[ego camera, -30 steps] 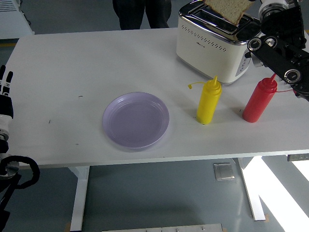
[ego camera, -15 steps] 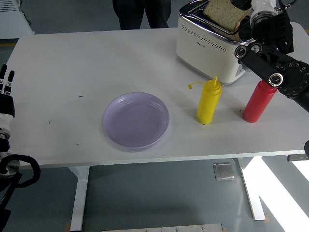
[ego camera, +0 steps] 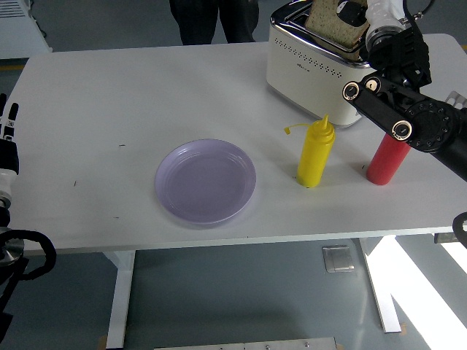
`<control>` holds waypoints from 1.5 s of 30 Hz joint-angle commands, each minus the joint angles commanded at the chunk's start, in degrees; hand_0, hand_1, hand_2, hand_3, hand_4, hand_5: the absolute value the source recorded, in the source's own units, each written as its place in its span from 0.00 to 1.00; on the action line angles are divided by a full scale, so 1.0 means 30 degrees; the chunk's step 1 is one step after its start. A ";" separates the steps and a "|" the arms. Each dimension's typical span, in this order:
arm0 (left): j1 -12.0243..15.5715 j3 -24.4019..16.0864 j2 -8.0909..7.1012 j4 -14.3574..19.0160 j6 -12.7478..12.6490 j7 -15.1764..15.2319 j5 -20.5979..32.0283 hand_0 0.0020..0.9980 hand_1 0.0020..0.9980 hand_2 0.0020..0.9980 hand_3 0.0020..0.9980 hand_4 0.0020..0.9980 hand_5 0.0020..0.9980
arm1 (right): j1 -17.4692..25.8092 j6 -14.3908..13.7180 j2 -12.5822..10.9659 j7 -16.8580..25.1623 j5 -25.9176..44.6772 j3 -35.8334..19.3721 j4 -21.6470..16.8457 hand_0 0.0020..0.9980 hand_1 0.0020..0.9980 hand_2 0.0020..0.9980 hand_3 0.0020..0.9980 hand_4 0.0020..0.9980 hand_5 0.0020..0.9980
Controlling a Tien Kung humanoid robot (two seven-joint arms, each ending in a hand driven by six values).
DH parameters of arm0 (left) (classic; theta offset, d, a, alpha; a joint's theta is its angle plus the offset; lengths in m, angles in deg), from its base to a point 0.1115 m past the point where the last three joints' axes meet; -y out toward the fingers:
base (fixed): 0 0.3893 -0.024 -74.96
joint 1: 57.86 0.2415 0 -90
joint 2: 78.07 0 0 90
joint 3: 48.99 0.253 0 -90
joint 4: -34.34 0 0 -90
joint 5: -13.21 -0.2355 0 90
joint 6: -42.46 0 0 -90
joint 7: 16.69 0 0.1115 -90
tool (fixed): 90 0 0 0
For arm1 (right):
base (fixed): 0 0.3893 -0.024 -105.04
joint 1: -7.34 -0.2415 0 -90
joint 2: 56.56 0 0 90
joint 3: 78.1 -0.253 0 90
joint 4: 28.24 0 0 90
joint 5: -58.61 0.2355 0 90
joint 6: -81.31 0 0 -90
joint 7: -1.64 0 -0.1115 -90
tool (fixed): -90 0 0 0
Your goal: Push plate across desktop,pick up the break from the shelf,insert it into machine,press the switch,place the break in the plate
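Observation:
A slice of bread (ego camera: 330,22) stands partly down in a slot of the cream toaster (ego camera: 314,73) at the table's back right. My right hand (ego camera: 355,13) is above the toaster with its fingers closed on the slice's upper right part. The black right arm crosses in front of the toaster's right end. A lilac plate (ego camera: 206,181) lies in the middle of the table, with nothing on it. My left hand (ego camera: 7,138) rests at the left edge, fingers straight and holding nothing.
A yellow squeeze bottle (ego camera: 315,153) and a red squeeze bottle (ego camera: 385,159) stand in front of the toaster; my right forearm partly covers the red one. A person's legs (ego camera: 215,20) show beyond the table's far edge.
My right hand has lowered the bread from above the toaster into its slot. The right arm has swung left and down over the red bottle. The left arm and plate have stayed put.

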 joint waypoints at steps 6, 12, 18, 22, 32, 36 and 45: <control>-0.0020 -0.0012 0.0005 0.0043 0.0177 -0.0199 0.0600 0.80 0.75 0.72 0.70 0.67 0.98 | -0.0034 0.0556 0.0157 0.0108 -0.0315 0.0318 0.0218 0.50 0.53 0.55 0.55 0.31 0.00; -0.0093 0.0142 0.0010 0.0055 0.0211 -0.0239 0.0753 0.80 0.75 0.72 0.70 0.67 0.98 | -0.0128 0.0821 0.0443 0.0181 -0.0374 0.0542 0.0562 0.52 0.56 0.57 0.55 0.39 0.00; -0.0137 0.0240 0.0015 0.0072 0.0409 -0.0356 0.1120 0.80 0.75 0.72 0.70 0.67 0.99 | -0.0192 0.1339 0.0620 0.0287 -0.0006 0.0566 0.1012 0.57 0.63 0.63 0.58 0.42 0.00; -0.0174 0.0350 0.0048 0.0047 0.0656 -0.0495 0.1611 0.80 0.75 0.72 0.70 0.67 0.99 | -0.0212 0.1590 0.0740 0.0259 0.0400 0.0634 0.1355 0.64 0.68 0.70 0.64 0.45 0.00; -0.0137 0.0563 0.0158 -0.0258 0.1067 -0.0647 0.2437 0.80 0.75 0.72 0.70 0.67 0.99 | -0.0119 0.2291 0.0877 0.0277 0.0692 0.0648 0.1640 0.67 0.72 0.75 0.70 0.51 0.06; -0.0080 0.0592 0.0184 -0.0312 0.1104 -0.0668 0.2543 0.80 0.75 0.72 0.70 0.67 0.99 | -0.0064 0.2534 0.0881 0.0368 0.0747 0.0630 0.1580 0.69 0.74 0.77 0.74 0.60 0.14; -0.0022 0.0737 0.0217 -0.0351 0.1077 -0.0714 0.2596 0.80 0.75 0.72 0.70 0.67 1.00 | -0.0043 0.2932 0.0881 0.0575 0.0715 0.0404 0.1511 0.70 0.75 0.80 0.75 0.69 0.23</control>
